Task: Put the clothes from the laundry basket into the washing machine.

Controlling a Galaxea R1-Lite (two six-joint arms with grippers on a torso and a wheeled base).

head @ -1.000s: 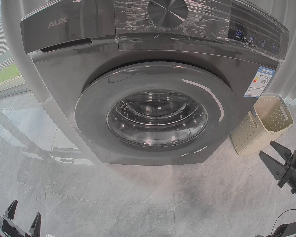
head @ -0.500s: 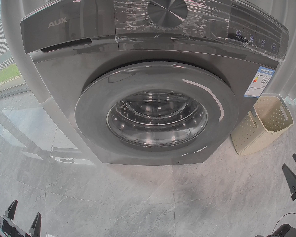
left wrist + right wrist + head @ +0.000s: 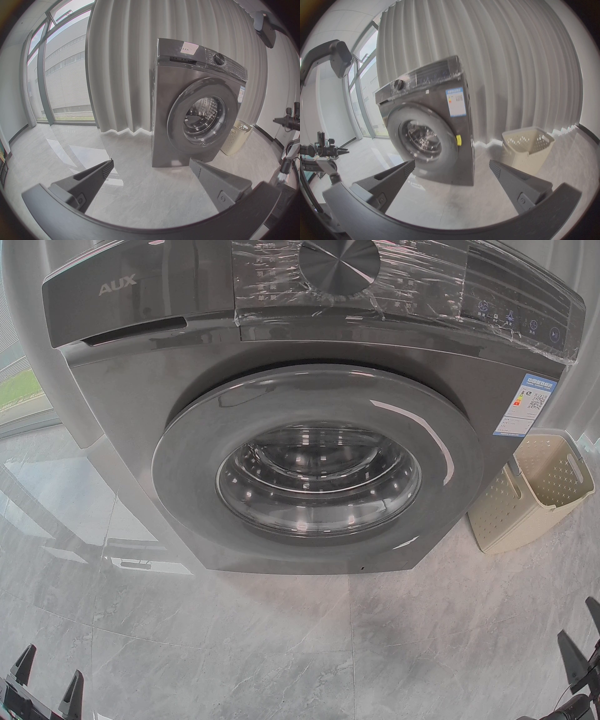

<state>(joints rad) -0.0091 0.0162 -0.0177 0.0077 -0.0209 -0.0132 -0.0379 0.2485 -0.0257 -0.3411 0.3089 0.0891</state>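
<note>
Glossy grey tiled floor [image 3: 250,640], pale pleated curtain [image 3: 518,62], tall windows [image 3: 42,78] beside it, grey building [image 3: 70,87] outside

Right hand [image 3: 577,619] farther from basket.

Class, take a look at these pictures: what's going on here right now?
A two-armed robot faces a washer whose door is shut. A basket stands on the floor beside the washer, on the robot's right. The left gripper and the right gripper hang low, open and empty, touching nothing. No clothes have been picked up yet.
</note>
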